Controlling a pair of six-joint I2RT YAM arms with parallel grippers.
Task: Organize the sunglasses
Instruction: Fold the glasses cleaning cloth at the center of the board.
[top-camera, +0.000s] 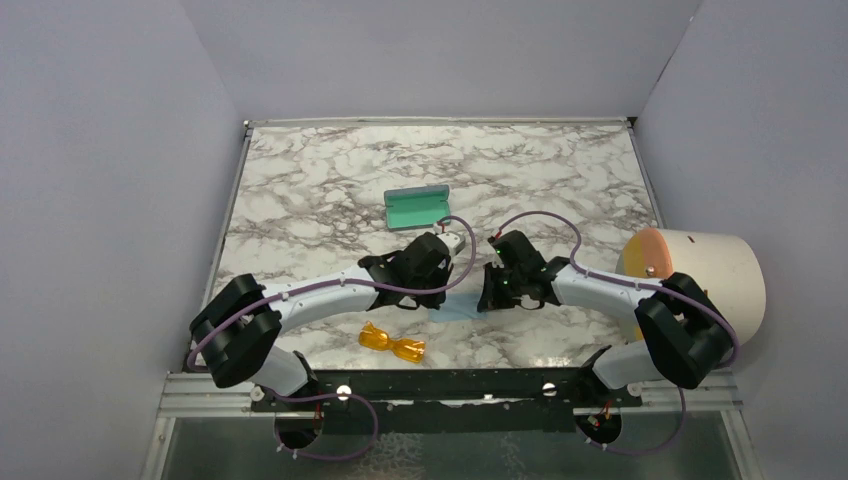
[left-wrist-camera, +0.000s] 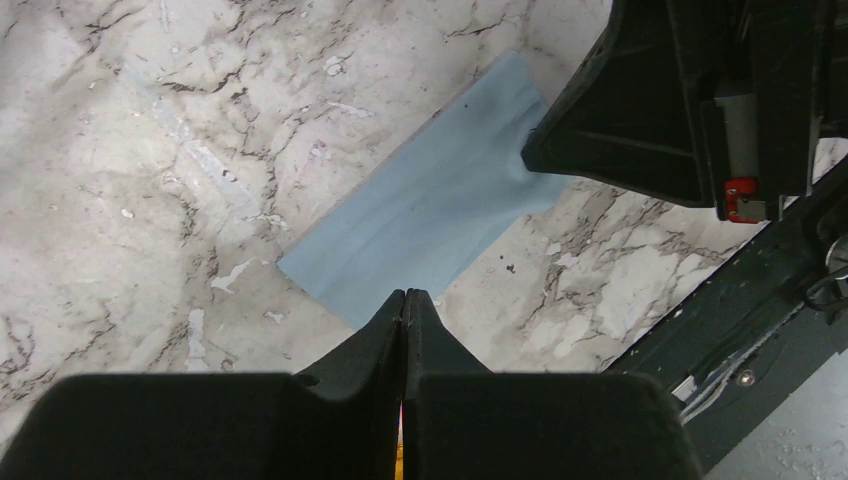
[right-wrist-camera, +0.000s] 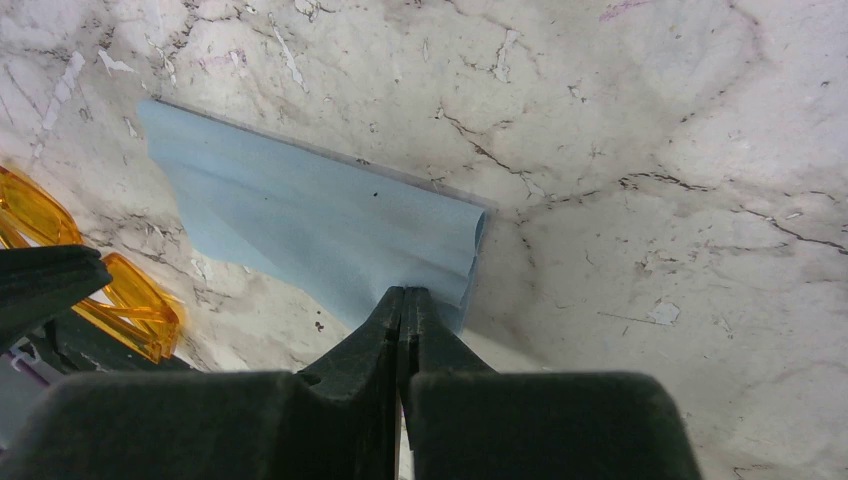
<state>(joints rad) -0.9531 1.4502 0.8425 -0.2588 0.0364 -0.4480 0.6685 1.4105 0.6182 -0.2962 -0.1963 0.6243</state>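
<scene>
Blue cloth (right-wrist-camera: 320, 225) is getting pinched by your right gripper (right-wrist-camera: 405, 292); left gripper (left-wrist-camera: 405, 293) is moving, clenched, above its edge, sunglasses (top-camera: 392, 343) lying at 8 o'clock.

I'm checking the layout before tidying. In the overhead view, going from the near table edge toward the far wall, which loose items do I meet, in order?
orange sunglasses → light blue cloth → teal-lined case
</scene>
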